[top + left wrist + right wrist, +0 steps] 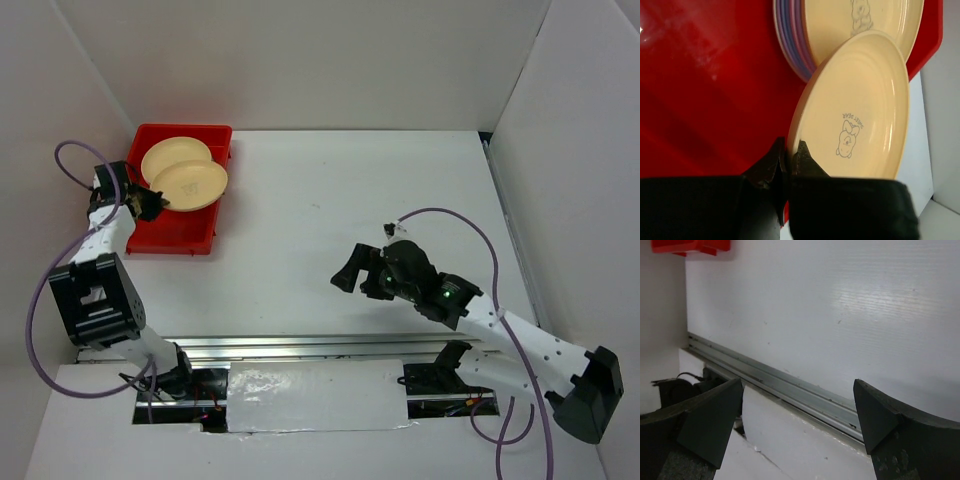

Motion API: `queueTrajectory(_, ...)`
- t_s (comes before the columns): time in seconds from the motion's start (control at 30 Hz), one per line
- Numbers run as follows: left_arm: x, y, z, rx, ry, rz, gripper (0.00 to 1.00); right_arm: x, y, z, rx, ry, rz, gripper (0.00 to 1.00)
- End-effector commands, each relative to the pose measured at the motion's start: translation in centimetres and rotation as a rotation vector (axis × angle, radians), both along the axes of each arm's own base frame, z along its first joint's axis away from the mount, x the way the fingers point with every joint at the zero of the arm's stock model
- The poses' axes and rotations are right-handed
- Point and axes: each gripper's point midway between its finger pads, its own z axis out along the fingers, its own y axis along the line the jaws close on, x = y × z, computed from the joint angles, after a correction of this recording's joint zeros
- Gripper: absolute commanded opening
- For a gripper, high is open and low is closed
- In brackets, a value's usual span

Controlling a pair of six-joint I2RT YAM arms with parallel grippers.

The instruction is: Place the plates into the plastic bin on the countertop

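Cream plastic sits nipped in the left gripper (789,152) — its jaws are closed thin on the near rim of one cream plate (855,115), with only the rim's thickness between them. An edge grip suits so shallow a dish, since there is little else to take hold of.

The plate hangs tilted, its far edge over the stack (790,40) that lies in the red bin (700,90) and apparently resting against it. I judge it is about to be laid on top of the stack or beside it. Letting go here would probably leave it leaning rather than nested.

The bin stands at the far left corner of the countertop (330,190), close to the wall. Well apart, at mid-right, the right gripper (797,390) hovers with its fingers spread wide and nothing between them. It looks down on bare top and the metal rail (790,385). It seems idle, likely because no plate lies within its reach.

Counted: two arms, one bin, one plate in hand. From above, two cream faces show, the held plate and the top of the stack. The left wrist view shows purple, blue and pink rims under that upper cream plate — several, too tightly packed to number.
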Motion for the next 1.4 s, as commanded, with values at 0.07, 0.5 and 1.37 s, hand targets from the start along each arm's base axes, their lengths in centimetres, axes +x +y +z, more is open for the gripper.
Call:
queueTrajectory(0.07, 6.4, 3.5, 6.1, 0.034, -0.274, 0.086, 0.0, -1.8, 0.6, 1.7, 0.049, -0.059, 0.115, 1.0)
queueTrajectory(0.5, 9.9, 6.5, 5.0, 0.09, -0.157, 0.186, 0.15, -2.9, 1.5, 3.2, 0.014, -0.097, 0.212, 1.0)
queueTrajectory(1.37, -13.8, -9.6, 12.2, 0.532, 0.011, -0.486, 0.99, -1.1, -7.9, 13.7, -0.274, -0.35, -0.175, 1.0)
